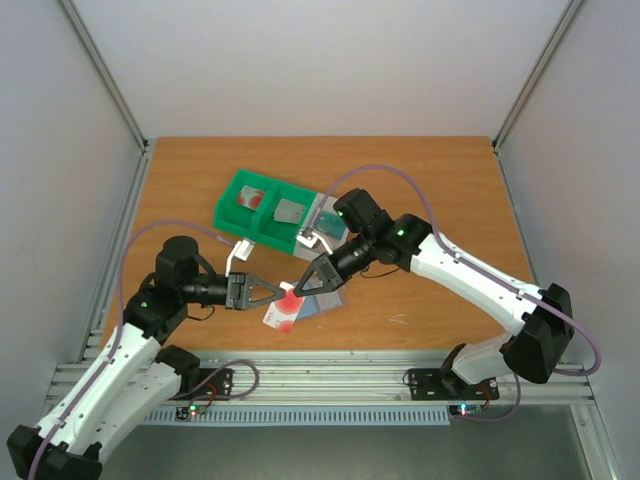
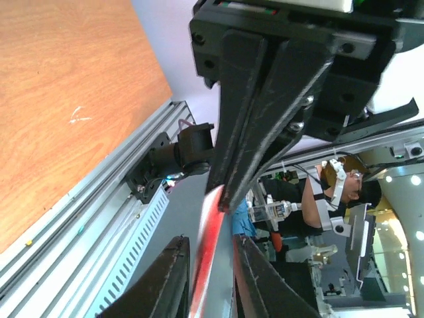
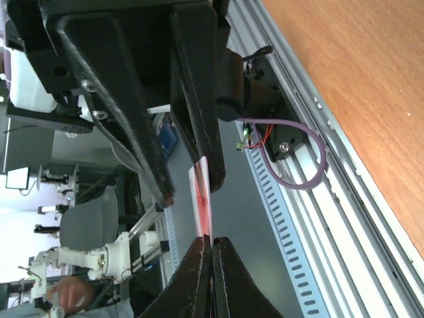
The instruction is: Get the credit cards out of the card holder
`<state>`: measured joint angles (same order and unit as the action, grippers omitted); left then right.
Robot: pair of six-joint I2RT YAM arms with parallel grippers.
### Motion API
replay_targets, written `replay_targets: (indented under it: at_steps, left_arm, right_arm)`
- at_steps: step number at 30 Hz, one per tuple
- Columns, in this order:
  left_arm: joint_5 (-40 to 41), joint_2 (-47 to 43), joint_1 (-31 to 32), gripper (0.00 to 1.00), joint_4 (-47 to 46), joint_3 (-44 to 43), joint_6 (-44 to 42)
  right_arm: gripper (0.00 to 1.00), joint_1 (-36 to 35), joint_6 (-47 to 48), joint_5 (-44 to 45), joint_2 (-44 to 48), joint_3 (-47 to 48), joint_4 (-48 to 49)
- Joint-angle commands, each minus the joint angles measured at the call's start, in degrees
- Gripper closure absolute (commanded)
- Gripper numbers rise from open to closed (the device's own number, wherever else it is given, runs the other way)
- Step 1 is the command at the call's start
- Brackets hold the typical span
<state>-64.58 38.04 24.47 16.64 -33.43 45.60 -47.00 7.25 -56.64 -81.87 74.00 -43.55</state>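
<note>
Credit card (image 1: pixel 287 306), white with a red patch, sits near the middle of the desk's (image 1: pixel 430 180) near edge, pinched by the pressed-together right end effector (image 1: pixel 299 289). The left end effector (image 1: pixel 279 293) stands slightly spread around it. So shallow a pinch may let it pivot and fall.

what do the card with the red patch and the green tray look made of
The card: probably thin stiff plastic, smooth white with red print; edge-on it looks flat and sliver-thin. The green tray: likely moulded plastic, even colour, smooth thin walls, slight sheen.
</note>
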Motion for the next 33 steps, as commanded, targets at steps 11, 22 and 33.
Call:
replay_targets:
  at_steps: [11, 22, 33]
  left_arm:
    - [24.69, -9.55, 0.21, 0.31, 8.28, -9.22, 4.12]
    - [33.62, -15.76, 0.22, 0.23, 8.72, -6.81, 10.60]
    - [33.59, -15.29, 0.27, 0.35, -3.60, -1.66, 17.66]
  right_arm:
    - [0.99, -0.19, -19.05, 16.38, 10.45, -8.62, 19.52]
    - [0.99, -0.02, -34.30, 33.51, 15.96, -14.41, 33.75]
    - [0.99, -0.02, -47.00, 39.03, 17.69, -20.70, 51.94]
